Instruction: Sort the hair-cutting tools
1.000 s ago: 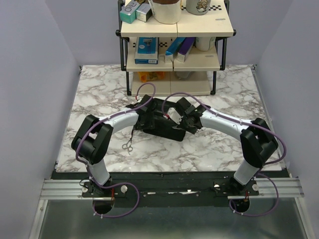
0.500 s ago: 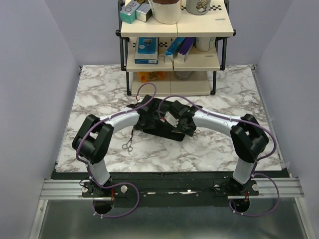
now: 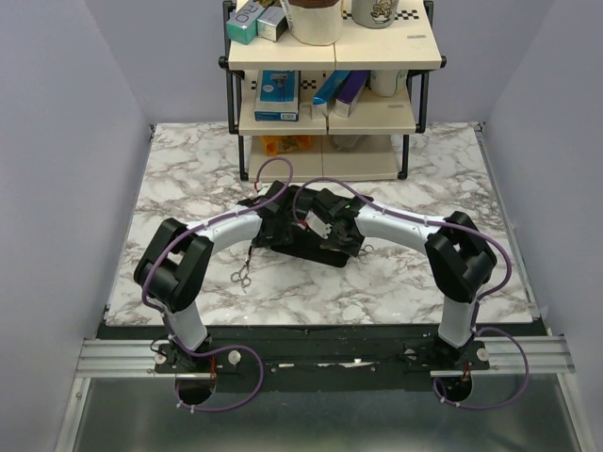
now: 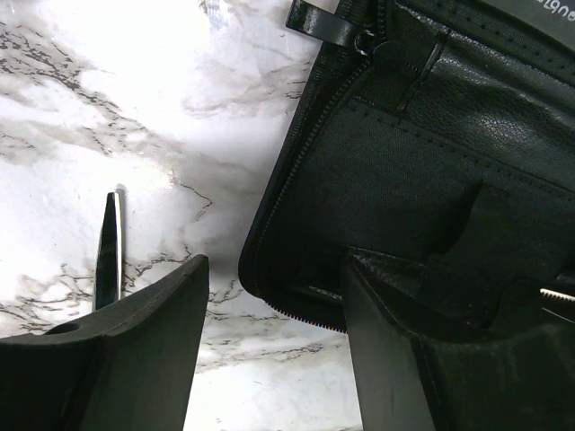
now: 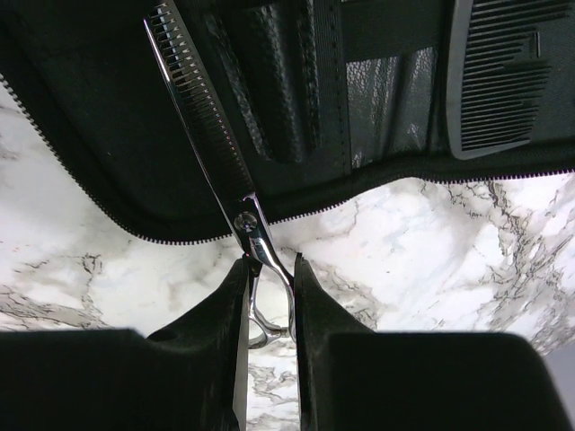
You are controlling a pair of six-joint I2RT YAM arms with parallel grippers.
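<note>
A black pouch [image 3: 318,252] lies open in the middle of the table, and both arms meet over it. My right gripper [image 5: 269,287] is shut on the handles of silver scissors [image 5: 254,235]. Their toothed blade reaches over the pouch's inside [image 5: 108,135]. A wide black comb [image 5: 499,81] sits in a pouch pocket at the upper right of the right wrist view. My left gripper [image 4: 274,301] is open astride the pouch's zipped corner [image 4: 395,171], its right finger [image 4: 395,359] on the pouch. A second pair of silver scissors [image 3: 240,276] lies on the marble to the left, its blade [image 4: 110,251] beside my left finger.
A cream shelf unit [image 3: 424,58] stands at the back of the table. It carries a blue box [image 3: 277,94], a purple box [image 3: 350,89] and mugs. Grey walls close in both sides.
My right arm has swung left, carrying the held scissors further over the pouch. The left arm and the scissors on the table have stayed put.
</note>
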